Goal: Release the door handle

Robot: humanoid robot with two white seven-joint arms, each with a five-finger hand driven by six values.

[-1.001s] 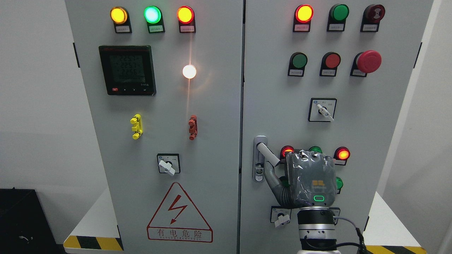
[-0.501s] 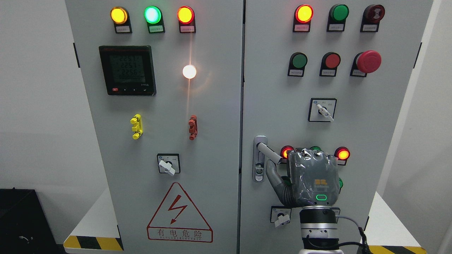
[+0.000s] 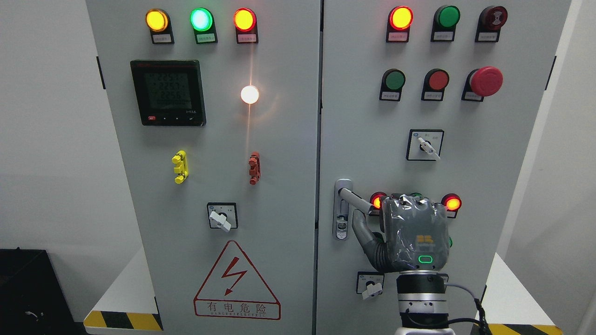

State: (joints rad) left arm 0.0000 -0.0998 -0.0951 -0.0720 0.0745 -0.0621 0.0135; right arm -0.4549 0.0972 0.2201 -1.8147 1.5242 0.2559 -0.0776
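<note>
The right robot hand (image 3: 414, 235) has drifted a little right since the earlier frame, and the handle (image 3: 356, 200) now points more sideways. The handle sits on the right door's (image 3: 465, 177) left edge — its tip just beside the hand's back, so I cannot tell if the fingers hold it.

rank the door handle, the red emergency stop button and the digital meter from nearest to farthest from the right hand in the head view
From the right hand:
1. Door handle, just left of the hand, at its upper corner.
2. Red emergency stop button, well above on the right door.
3. Digital meter, far up-left on the left door.
</note>
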